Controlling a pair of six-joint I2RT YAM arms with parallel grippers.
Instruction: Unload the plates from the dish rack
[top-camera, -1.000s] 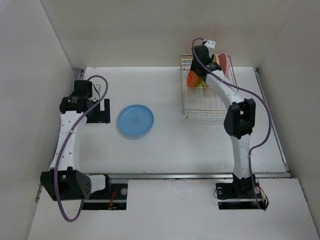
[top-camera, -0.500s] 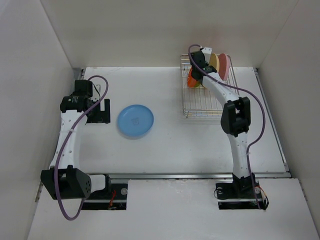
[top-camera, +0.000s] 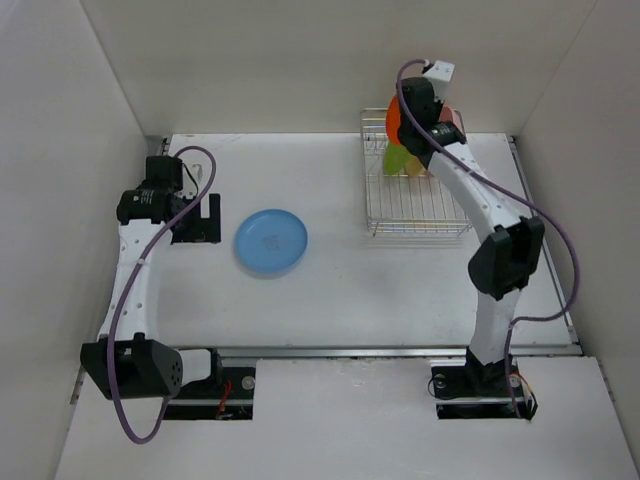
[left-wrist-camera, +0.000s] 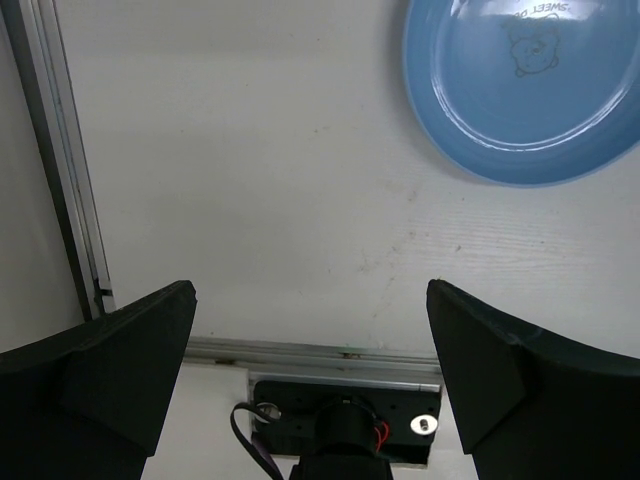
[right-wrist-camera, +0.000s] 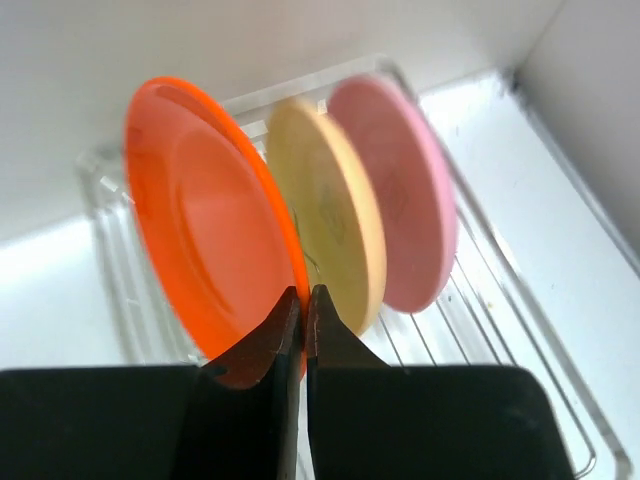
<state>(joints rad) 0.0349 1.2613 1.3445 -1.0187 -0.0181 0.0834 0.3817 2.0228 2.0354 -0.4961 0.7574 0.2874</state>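
Over the far right corner of the surface (top-camera: 400, 290), I find the right tool (right-wrist-camera: 303, 295) pressed together on the rim of the orange plate (right-wrist-camera: 210, 220), pinching it on edge above the back of the dish rack (top-camera: 415, 205). From these views I cannot tell whether the plate's lower rim is clear of the wire dividers.

Just behind it in the wrist view, the pale yellow plate (right-wrist-camera: 335, 220) and the pink plate (right-wrist-camera: 395, 190) stand upright in the rack, close together but apart. The lime green plate (top-camera: 397, 158) shows in the rack below the orange one. The blue plate (top-camera: 271, 241) lies flat on the surface, well apart from the rack and near the left tool (left-wrist-camera: 308, 295). That tool hangs well above the surface with its jaws spread wide and nothing between them.

Handling, in my judgement:
- The plates look stiff, light and glossy, probably plastic, so breakage is a small risk.
- The smooth rim is the concern. A narrow pinch at one point lets a plate pivot or slip if I swing it fast.
- The exposed upper rim is the only sensible hold while a plate stands between dividers. I would draw it straight out along its own plane to avoid snagging a wire or tipping a neighbour.

The surface is plain white and flat, with a metal rail (top-camera: 400, 350) along its near edge. White walls (top-camera: 300, 70) enclose it on three sides, and the rack sits close to the back one, which leaves little room behind the plates.
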